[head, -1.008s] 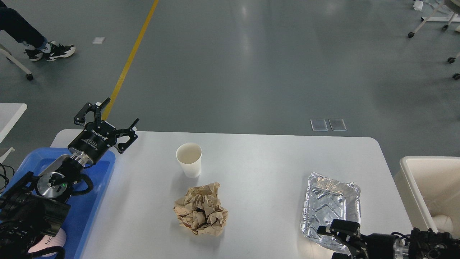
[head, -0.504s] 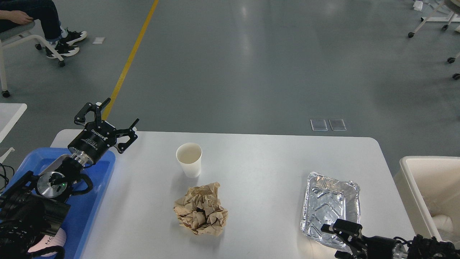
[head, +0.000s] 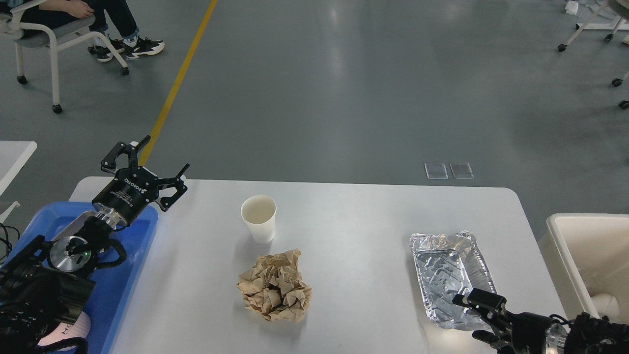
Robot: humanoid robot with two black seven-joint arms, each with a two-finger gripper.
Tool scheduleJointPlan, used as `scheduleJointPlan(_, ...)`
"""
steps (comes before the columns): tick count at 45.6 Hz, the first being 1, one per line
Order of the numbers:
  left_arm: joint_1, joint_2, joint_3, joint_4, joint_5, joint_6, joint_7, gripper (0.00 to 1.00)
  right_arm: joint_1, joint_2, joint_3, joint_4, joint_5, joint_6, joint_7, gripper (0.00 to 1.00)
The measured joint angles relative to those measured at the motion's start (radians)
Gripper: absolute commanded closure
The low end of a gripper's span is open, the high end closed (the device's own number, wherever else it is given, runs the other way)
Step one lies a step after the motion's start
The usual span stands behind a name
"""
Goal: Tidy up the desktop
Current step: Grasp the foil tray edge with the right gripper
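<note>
The desktop (head: 354, 231) is a wide white tabletop. On it stand an upright white paper cup (head: 258, 219), a crumpled ball of brown paper (head: 274, 292) just in front of the cup, and an empty foil tray (head: 449, 280) at the right. My left gripper (head: 152, 164) is open and empty, raised over the table's far left corner. My right gripper (head: 480, 317) is open at the foil tray's near edge, with its upper finger (head: 479, 299) over the rim. I cannot tell whether it touches the foil.
A blue plastic tray (head: 132, 275) lies at the table's left end under my left arm. A beige bin (head: 585, 255) stands off the right end. A small white table corner (head: 14, 152) is at far left. A seated person's chair (head: 49, 44) is beyond.
The foil tray has turned, its far end swinging left. My right gripper has shifted right along its near edge. The person on the chair has rolled rightward. My left arm is still.
</note>
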Motion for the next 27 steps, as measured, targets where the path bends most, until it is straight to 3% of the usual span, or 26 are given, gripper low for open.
scheduleJointPlan(7,-0.003,-0.001,0.0,0.0,0.0,0.0,0.0,0.03,0.009,0.011,0.0,-0.069,0.0,0.006,0.0,0.02)
scheduleJointPlan(13,-0.004,-0.001,0.0,0.0,0.0,0.0,0.0,0.03,0.018,0.019,0.001,-0.1,-0.001,0.013,-0.002,0.12)
scheduleJointPlan(19,-0.003,0.001,0.0,0.0,0.0,-0.001,0.0,0.03,0.019,0.021,-0.001,-0.107,-0.007,0.016,-0.002,0.52)
scheduleJointPlan(20,-0.003,0.002,0.0,0.0,0.0,-0.001,0.0,0.03,0.019,0.021,-0.002,-0.107,-0.01,0.017,-0.002,0.64)
scheduleJointPlan(27,0.0,0.002,0.0,0.0,0.0,-0.001,0.0,0.03,0.018,0.028,-0.008,-0.111,-0.083,0.022,0.003,0.91)
